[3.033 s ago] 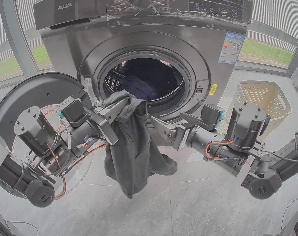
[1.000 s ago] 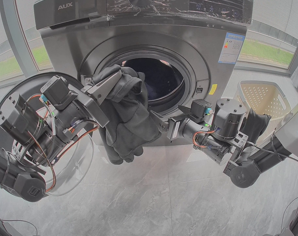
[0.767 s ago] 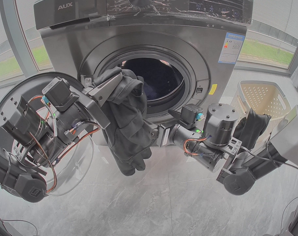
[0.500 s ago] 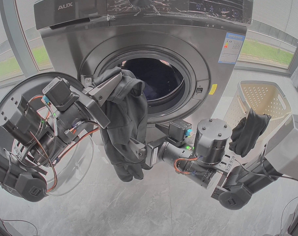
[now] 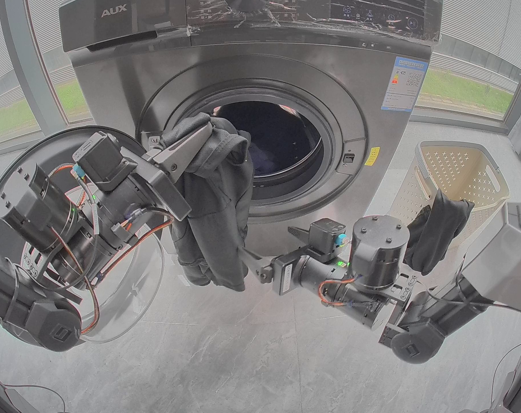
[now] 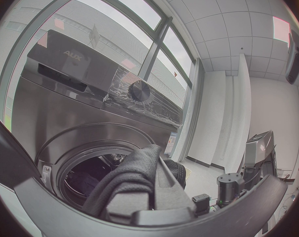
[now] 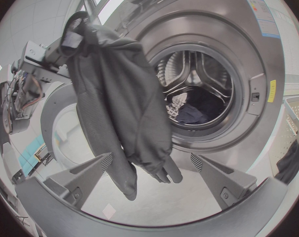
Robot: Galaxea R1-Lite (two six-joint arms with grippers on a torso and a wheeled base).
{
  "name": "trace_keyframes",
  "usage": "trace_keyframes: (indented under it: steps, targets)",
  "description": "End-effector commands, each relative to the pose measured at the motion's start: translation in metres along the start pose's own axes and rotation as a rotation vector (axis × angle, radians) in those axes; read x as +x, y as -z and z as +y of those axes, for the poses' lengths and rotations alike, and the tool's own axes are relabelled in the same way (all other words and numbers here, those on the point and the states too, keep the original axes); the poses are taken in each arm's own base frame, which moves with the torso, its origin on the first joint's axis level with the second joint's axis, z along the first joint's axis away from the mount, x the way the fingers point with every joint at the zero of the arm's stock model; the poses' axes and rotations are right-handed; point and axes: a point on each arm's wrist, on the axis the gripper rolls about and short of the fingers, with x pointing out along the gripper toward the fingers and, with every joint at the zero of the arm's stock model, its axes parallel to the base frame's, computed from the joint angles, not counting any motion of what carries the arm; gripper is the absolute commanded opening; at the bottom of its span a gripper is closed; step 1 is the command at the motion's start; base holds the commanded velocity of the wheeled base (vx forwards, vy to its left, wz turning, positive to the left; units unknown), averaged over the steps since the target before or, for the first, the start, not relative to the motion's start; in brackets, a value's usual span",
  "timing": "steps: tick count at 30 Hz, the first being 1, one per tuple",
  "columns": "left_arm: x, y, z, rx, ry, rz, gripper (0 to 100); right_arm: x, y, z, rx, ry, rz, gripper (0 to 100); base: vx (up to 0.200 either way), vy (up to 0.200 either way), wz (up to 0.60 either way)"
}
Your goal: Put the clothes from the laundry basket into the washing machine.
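Observation:
My left gripper [image 5: 198, 135] is shut on the top of a dark grey garment [image 5: 214, 213], held up at the left rim of the washing machine's drum opening [image 5: 274, 139]. The garment [image 7: 123, 116] hangs straight down in front of the machine. Its lower end dangles between the spread fingers of my right gripper [image 7: 151, 164], which is open and low in front of the machine [image 5: 264, 245]. Dark clothes [image 7: 192, 111] lie inside the drum. In the left wrist view the garment [image 6: 136, 178] is bunched over the left gripper [image 6: 156, 185].
The round machine door [image 5: 59, 162] stands swung open on the left, behind my left arm. A beige laundry basket [image 5: 472, 170] sits on the floor to the right of the machine, with a dark cloth [image 5: 438, 230] draped over its near rim. Grey tiled floor lies in front.
The right gripper has dropped from against the bunched garment to below the drum. The bunched lower part has fallen and now hangs straight. The left gripper has stayed almost still since one second ago.

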Motion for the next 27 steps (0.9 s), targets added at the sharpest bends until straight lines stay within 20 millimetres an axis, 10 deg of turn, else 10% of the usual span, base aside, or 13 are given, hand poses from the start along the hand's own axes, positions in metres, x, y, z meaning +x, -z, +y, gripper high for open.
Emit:
trace_keyframes:
  steps: [1,12,27]
  targets:
    - [0.0,-0.002,0.0,0.001,0.003,-0.005,0,0.0,-0.01,-0.029,-0.004,0.077,-0.024,100,0.0,0.0,0.0]
    - [0.0,0.0,-0.001,0.0,0.003,0.001,0,0.02,-0.033,-0.05,-0.004,0.129,-0.122,100,0.0,0.0,0.0]
    - [0.0,0.001,0.0,0.0,0.002,0.002,0,0.01,-0.014,0.017,-0.006,-0.074,-0.078,100,0.0,0.0,0.0]
